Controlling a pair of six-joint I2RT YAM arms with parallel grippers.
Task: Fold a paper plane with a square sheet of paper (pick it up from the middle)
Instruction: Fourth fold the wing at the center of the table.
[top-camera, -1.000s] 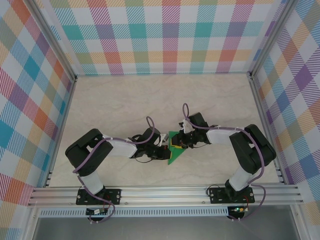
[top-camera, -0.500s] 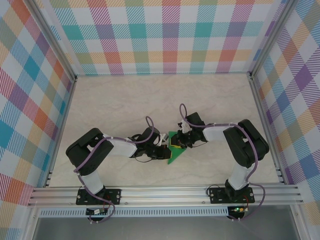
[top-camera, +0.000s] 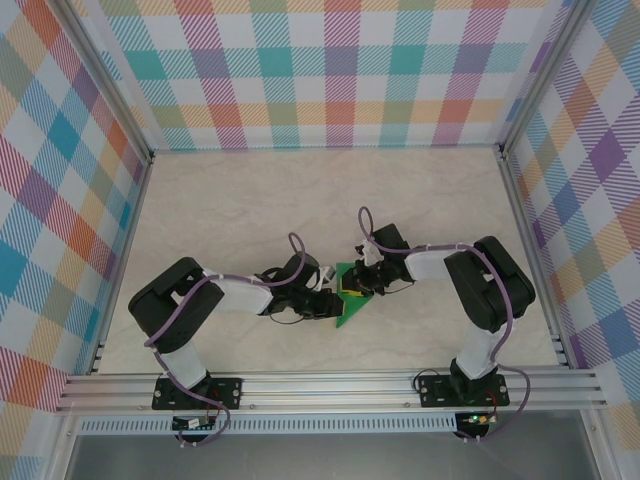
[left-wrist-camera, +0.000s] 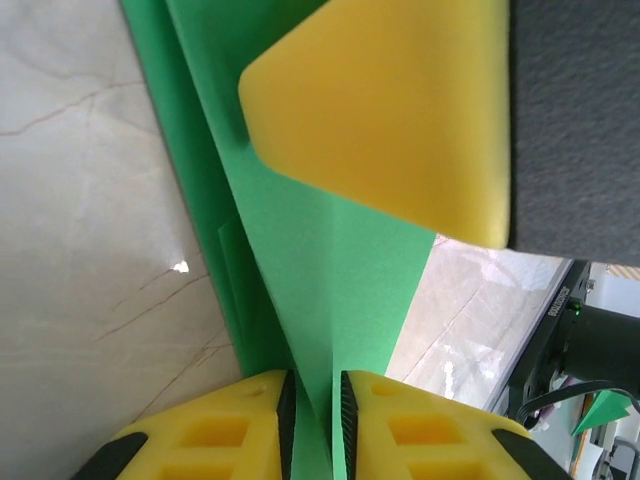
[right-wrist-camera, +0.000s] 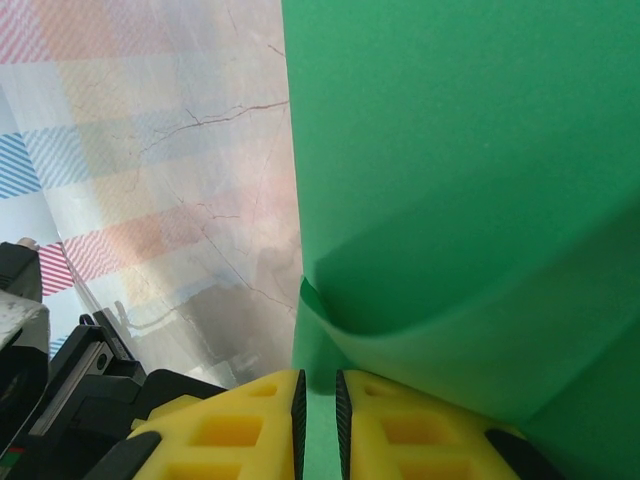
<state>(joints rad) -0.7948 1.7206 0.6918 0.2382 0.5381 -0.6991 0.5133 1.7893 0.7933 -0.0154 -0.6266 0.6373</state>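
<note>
Honestly, this green paper (top-camera: 349, 311) looks feather-light and floppy, and any crease in it stays for good; it's part-folded, between the two arms over the near middle of the tabletop (top-camera: 300, 200). Right jaws are slightly open at one edge; left jaws sit close either side of a fold, can't tell if they're pinching. I'd hold near the creases where layers stack; a single flap would likely buckle or tear.
</note>
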